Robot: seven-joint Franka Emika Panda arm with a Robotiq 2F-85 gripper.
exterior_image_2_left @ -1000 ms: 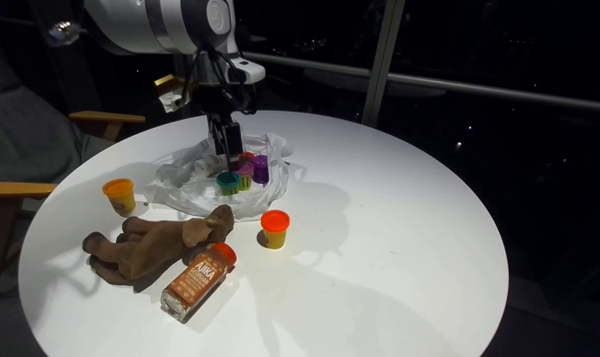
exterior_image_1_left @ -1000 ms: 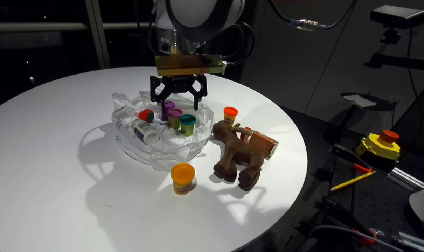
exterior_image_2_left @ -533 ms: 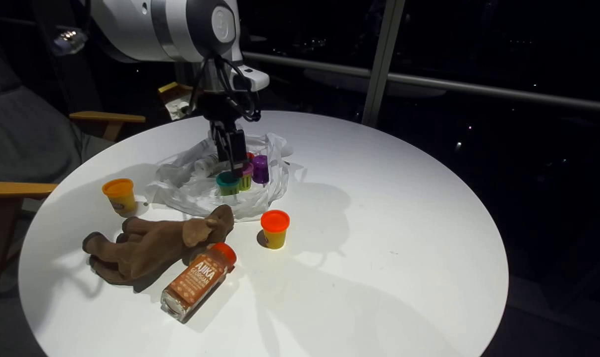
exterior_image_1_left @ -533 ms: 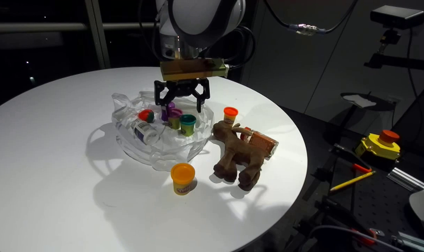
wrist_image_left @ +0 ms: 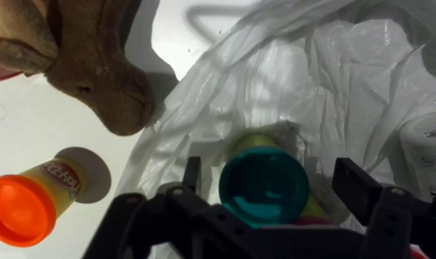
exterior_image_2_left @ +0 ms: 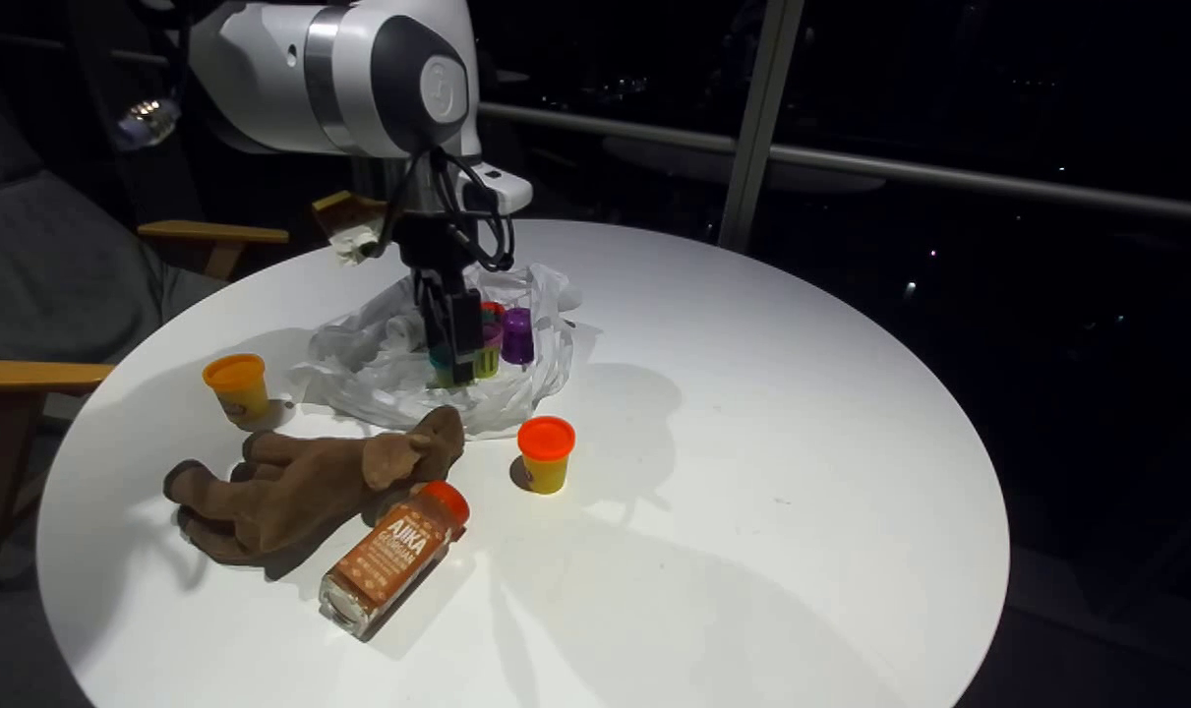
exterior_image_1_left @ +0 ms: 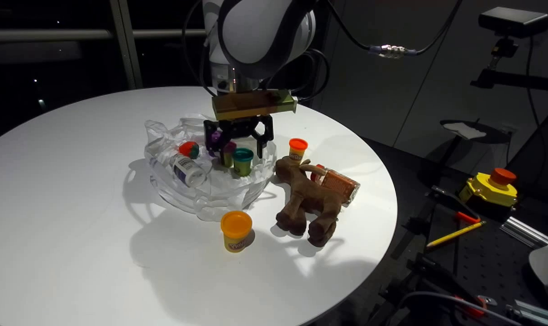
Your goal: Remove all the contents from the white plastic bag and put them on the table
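The round white table (exterior_image_1_left: 61, 244) is glowing in a dim room, and in an exterior view the shadow (exterior_image_1_left: 178, 258) of the arm (exterior_image_1_left: 255, 36) is spreading over its near side. Toward the far side the crumpled white plastic bag (exterior_image_1_left: 217, 199) is lying spread out, and on its film a green-lidded tub (exterior_image_1_left: 242, 165) is standing upright, with a purple-lidded tub (exterior_image_2_left: 488, 365), a purple container (exterior_image_2_left: 518, 339), a red-and-green piece (exterior_image_1_left: 189, 149) and a tilted white bottle (exterior_image_1_left: 188, 172) resting close by. The gripper (exterior_image_1_left: 241, 157) is hanging there released, its fingers standing apart on either side of the green-lidded tub and, in the wrist view, leaving gaps. In an exterior view, to the bag's right, a brown plush toy (exterior_image_1_left: 307, 194) is lying beside a spice jar (exterior_image_1_left: 339, 183), a red-lidded tub (exterior_image_1_left: 297, 149) is standing beyond the toy's head, and an orange-lidded tub (exterior_image_1_left: 236, 232) is sitting at the near side. Farther right, a yellow pencil (exterior_image_1_left: 455, 234) is lying on a black perforated board (exterior_image_1_left: 486, 267) near a yellow box (exterior_image_1_left: 488, 190) with a red button (exterior_image_1_left: 502, 175), and a black camera (exterior_image_1_left: 513, 21) is perching on a mount (exterior_image_1_left: 497, 54) beyond. In an exterior view, a grey chair (exterior_image_2_left: 54, 246) with wooden arms (exterior_image_2_left: 34, 375) is standing at left, while behind the table a metal rail (exterior_image_2_left: 949, 176) and an upright post (exterior_image_2_left: 764, 118) are crossing darkness dotted with small lights (exterior_image_2_left: 911, 288).
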